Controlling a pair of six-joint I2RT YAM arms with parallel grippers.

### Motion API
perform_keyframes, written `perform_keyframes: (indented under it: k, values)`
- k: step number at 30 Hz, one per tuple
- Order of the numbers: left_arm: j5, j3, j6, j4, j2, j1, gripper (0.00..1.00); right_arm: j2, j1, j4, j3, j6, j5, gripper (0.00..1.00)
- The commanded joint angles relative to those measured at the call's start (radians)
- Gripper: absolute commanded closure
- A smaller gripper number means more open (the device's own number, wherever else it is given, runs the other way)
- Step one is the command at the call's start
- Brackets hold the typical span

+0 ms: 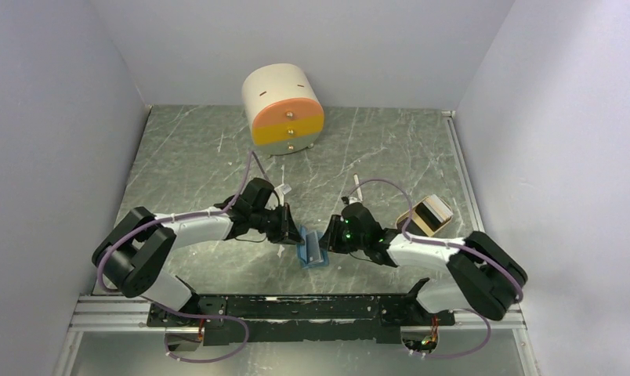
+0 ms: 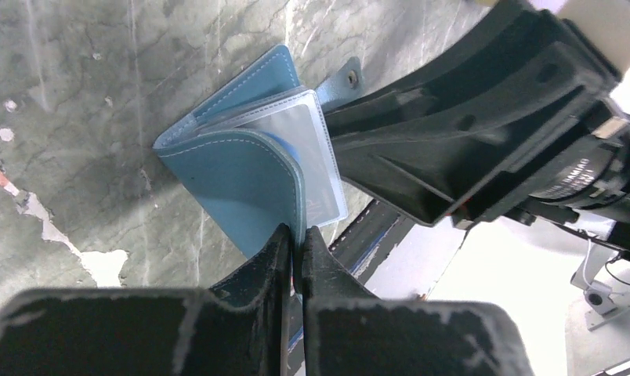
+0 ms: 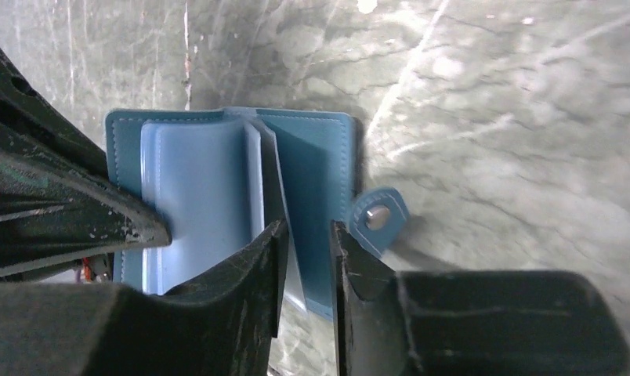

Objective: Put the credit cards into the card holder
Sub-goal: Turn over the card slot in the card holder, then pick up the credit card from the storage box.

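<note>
Left wrist shows left end effector [image 2: 296, 235] pinching card holder [image 2: 226, 176] cover

Drawer unit [image 1: 284, 110], tray [image 1: 425, 214] on marbled table [image 1: 186, 157]

Left pincer [image 2: 296, 239] clamped on card holder [image 2: 226, 176] cover — half-open.

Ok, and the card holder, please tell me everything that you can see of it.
The card holder is a small teal-blue folding wallet, leather-like with pale stitching, clear plastic sleeves inside and a snap tab on one cover. It is half open like a book, low over the grey marbled table, between the two arms. The left tool pinches one cover's edge; the right tool straddles the other cover, grip unclear.
</note>
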Motion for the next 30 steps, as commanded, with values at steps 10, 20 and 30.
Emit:
perform_keyframes:
  k: [10,20,30]
  values:
    - [-0.045,0.023,0.073,-0.078,0.0,-0.008,0.91,-0.328,0.001,-0.415,0.155,-0.145,0.262,0.54]
    - [0.042,-0.038,0.086,-0.067,-0.082,0.073,0.85,-0.243,-0.048,-0.682,0.433,-0.436,0.57,0.5]
    - [0.09,-0.032,0.151,-0.113,-0.108,0.105,0.72,-0.204,-0.213,-0.618,0.481,-0.938,0.572,0.5]
